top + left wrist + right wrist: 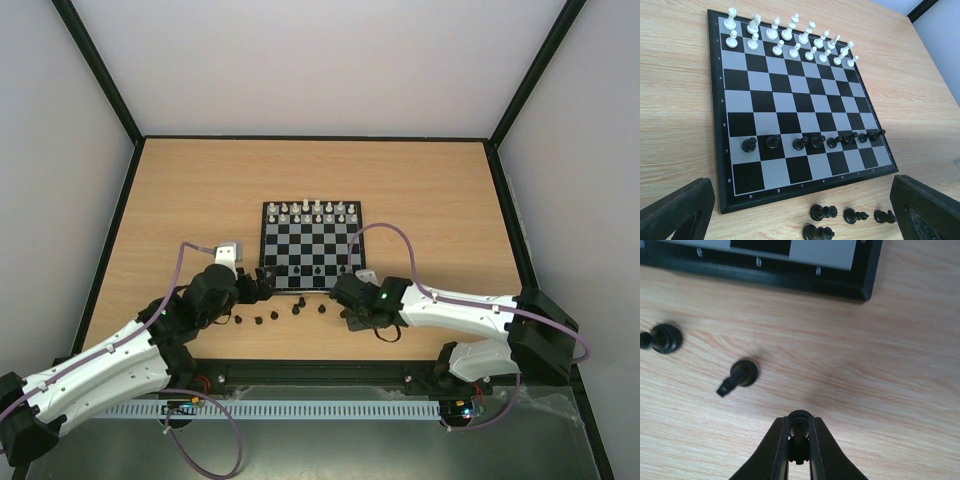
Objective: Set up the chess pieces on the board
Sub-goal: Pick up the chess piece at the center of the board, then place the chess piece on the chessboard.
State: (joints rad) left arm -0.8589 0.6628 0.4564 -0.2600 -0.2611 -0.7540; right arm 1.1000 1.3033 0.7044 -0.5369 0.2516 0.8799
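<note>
Where the left arm is stretched toward the board, left gripper (264, 283): the jaws are held wide apart and nothing is gripped; the near-left corner of the board is faced.
desk (420, 190): light wood grain; everything below is carried on it.
loose black pieces (822, 212): stood upright on the desk, just in front of the board's near edge and between the two arms; four are caught by the left wrist camera, two by the right wrist camera.
board (790, 107): laid flat near the middle of the desk, with black and silvery squares inside a dark border.
white pieces (787, 34): stood upright in the two farthest rows.
black pawns (772, 142): stood in a single row, the second from the near edge.
right gripper (799, 422): the jaws are drawn narrow onto one small piece, close to the board's near-right corner.
held black piece (799, 416): pinched between the jaw tips low over the desk; whether the wood is touched cannot be told, nor which chessman it is.
</note>
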